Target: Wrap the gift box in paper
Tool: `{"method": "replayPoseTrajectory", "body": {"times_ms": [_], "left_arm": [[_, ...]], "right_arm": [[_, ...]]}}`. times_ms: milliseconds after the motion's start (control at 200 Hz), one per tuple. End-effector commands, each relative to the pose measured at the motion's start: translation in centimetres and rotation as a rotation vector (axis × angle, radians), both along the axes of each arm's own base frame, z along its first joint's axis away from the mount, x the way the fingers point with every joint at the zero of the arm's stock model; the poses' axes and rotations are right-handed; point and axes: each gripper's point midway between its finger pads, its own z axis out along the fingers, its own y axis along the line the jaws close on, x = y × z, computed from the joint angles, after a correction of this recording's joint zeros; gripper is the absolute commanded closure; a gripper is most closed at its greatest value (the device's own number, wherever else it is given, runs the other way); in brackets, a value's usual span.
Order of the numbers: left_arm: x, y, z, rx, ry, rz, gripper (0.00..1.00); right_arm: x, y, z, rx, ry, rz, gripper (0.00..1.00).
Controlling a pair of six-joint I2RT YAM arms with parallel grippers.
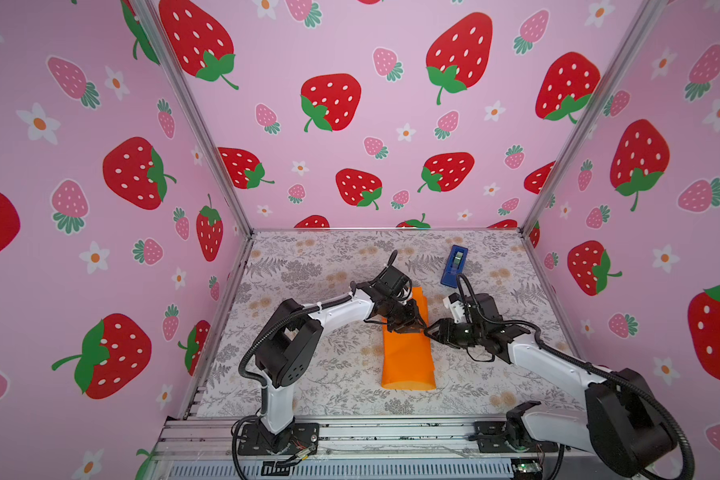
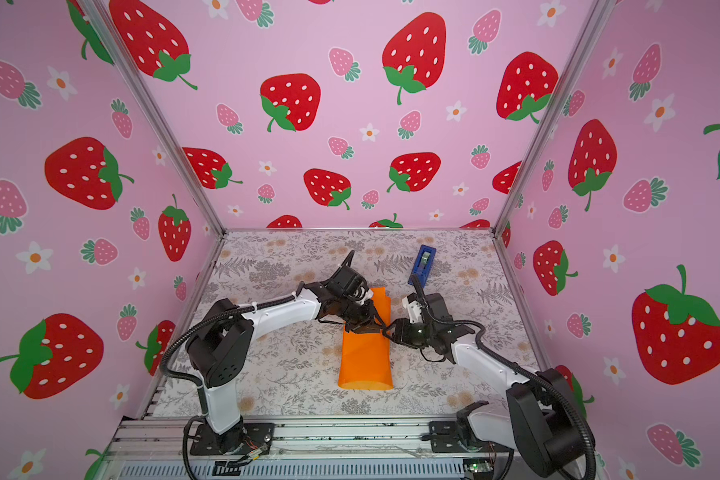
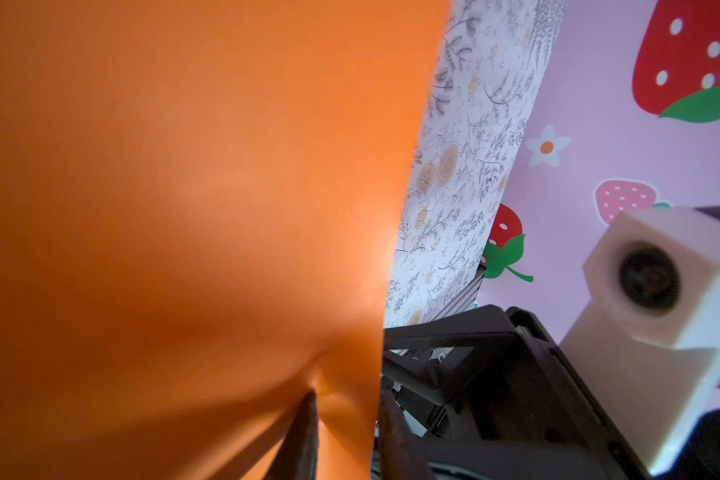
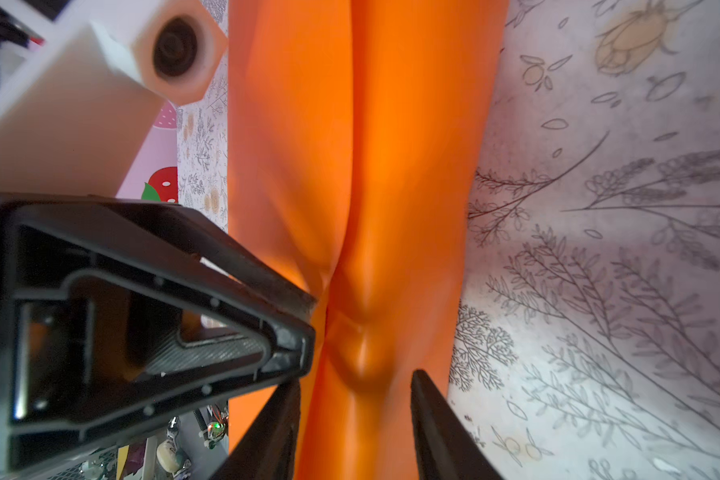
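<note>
The orange paper [image 1: 408, 361] lies folded into a long raised hump in the middle of the counter [image 1: 329, 374]. Partway along it, the left end effector [image 3: 348, 399] has its jaws slightly parted around the paper's edge. Facing it, the right end effector [image 4: 354, 386] stands open, straddling the paper's pinched ridge.

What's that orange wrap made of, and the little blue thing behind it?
The orange paper looks like thin, smooth, faintly glossy sheet, paper or maybe plastic film: it dents softly and light seems to glow through it. The blue tape dispenser looks like hard moulded plastic: crisp edges, even colour.
</note>
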Motion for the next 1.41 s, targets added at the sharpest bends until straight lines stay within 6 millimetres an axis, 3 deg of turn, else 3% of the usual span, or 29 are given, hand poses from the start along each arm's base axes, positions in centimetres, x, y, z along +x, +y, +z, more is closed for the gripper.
{"method": "replayPoseTrajectory", "body": {"times_ms": [0,110,325,575,790,1050,1180,1286,1401], "left_arm": [[-2.7,1.6,-4.0,0.118,0.107,-0.013,0.63],[-2.7,1.6,-4.0,0.111,0.108,-0.014,0.59],[-2.9,1.8,-4.1,0.108,0.108,-0.014,0.54],[-3.1,1.9,-4.2,0.110,0.109,-0.014,0.58],[-2.9,1.8,-3.6,0.099,0.098,-0.012,0.61],[-1.3,1.3,1.7,0.095,-0.020,-0.036,0.60],[-0.9,2.3,3.6,0.134,-0.072,-0.050,0.60],[-1.1,3.7,3.1,0.197,-0.084,-0.058,0.61],[-1.4,4.7,1.3,0.231,-0.054,-0.060,0.64]], "right_arm": [[1.2,-0.9,1.0,0.023,-0.035,-0.062,0.51],[1.7,-1.5,1.1,0.032,-0.034,-0.096,0.49],[2.2,-0.6,2.0,0.102,-0.032,-0.073,0.39],[2.0,0.9,0.4,0.143,0.034,0.007,0.48],[1.2,1.0,-0.9,0.133,0.070,0.041,0.67],[0.0,0.2,-3.0,0.096,0.115,0.030,0.78],[-0.2,0.1,-3.3,0.087,0.122,0.033,0.78],[-0.2,0.1,-3.2,0.085,0.120,0.035,0.79],[-0.2,0.1,-2.9,0.083,0.117,0.036,0.79]]}}
